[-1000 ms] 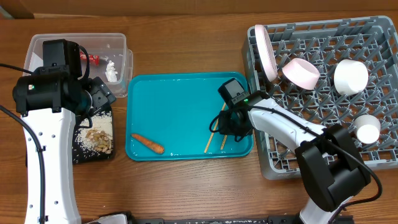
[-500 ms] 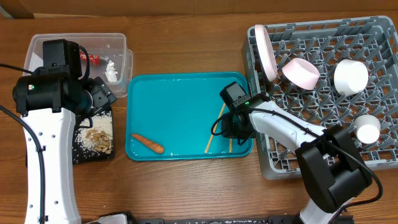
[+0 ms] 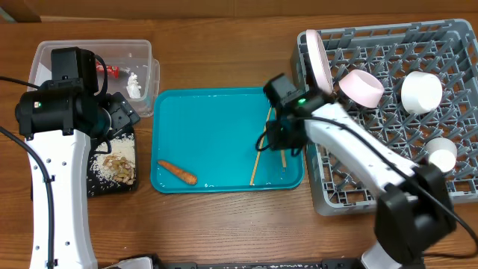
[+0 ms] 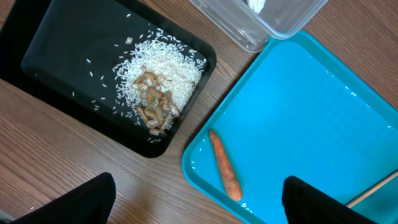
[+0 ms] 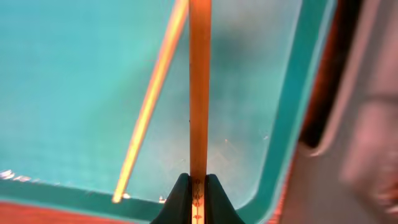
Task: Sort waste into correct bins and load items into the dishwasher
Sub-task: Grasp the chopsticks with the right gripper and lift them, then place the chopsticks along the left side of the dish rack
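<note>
Grey dish rack (image 3: 388, 179) sat at table right, holding the plate (image 3: 320, 63) on edge at its left side, the pink bowl (image 3: 362, 86), the white bowl (image 3: 420, 91) and the cup (image 3: 441, 157). Teal tray (image 3: 209, 127) lay at centre. Clear tub (image 3: 146, 56) at far left contained the red wrapper (image 3: 112, 70) and the tissue wad (image 3: 134, 86). Black tray (image 4: 68, 50) just beside it carried rice (image 4: 180, 68) and nut-shell scraps (image 4: 155, 102).

Left gripper (image 4: 199, 208) hung to the left of the teal tray, jaws spread wide, nothing between them. Right gripper (image 5: 198, 190) was over the tray's right end, fingertips pinched on one chopstick (image 5: 199, 93). The carrot (image 4: 225, 165) and the second chopstick (image 5: 149, 106) lay on the tray.
</note>
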